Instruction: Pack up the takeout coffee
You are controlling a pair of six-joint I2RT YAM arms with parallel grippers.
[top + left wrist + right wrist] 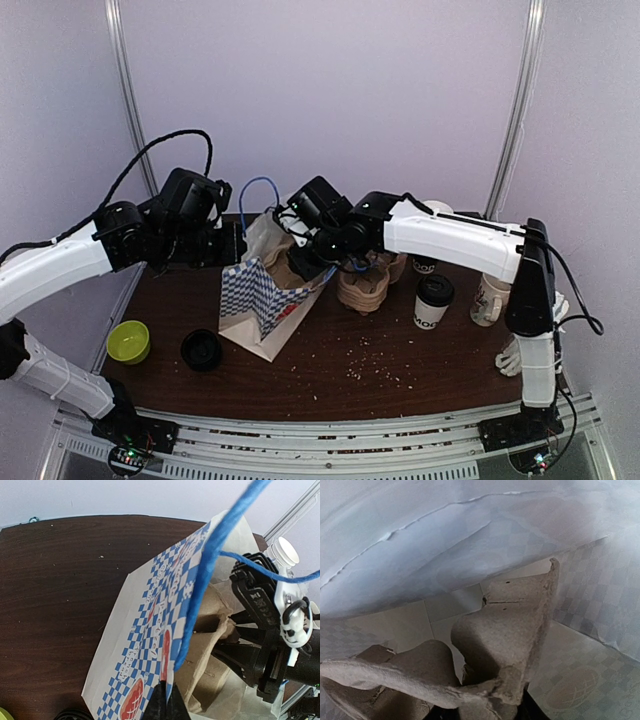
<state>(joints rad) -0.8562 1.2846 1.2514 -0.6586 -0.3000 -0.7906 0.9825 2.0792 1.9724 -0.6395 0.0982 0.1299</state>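
Note:
The takeout coffee (433, 300), white with a black lid, stands on the table to the right of the bag, away from both grippers. A blue-checked paper bag (262, 300) (145, 620) stands open. My left gripper (238, 252) (167, 702) is shut on the bag's rim, beside its blue handle (210, 560). My right gripper (305, 262) (485, 712) reaches down into the bag and grips a brown pulp cup carrier (510, 630) (210, 645). The carrier hangs inside, above the bag's pale floor (440, 615).
A stack of pulp carriers (365, 285) sits just right of the bag. A cream mug (490, 298) and another cup (424, 265) stand near the coffee. A green bowl (128, 341) and a black lid (201, 349) lie front left. Crumbs dot the table (380, 365).

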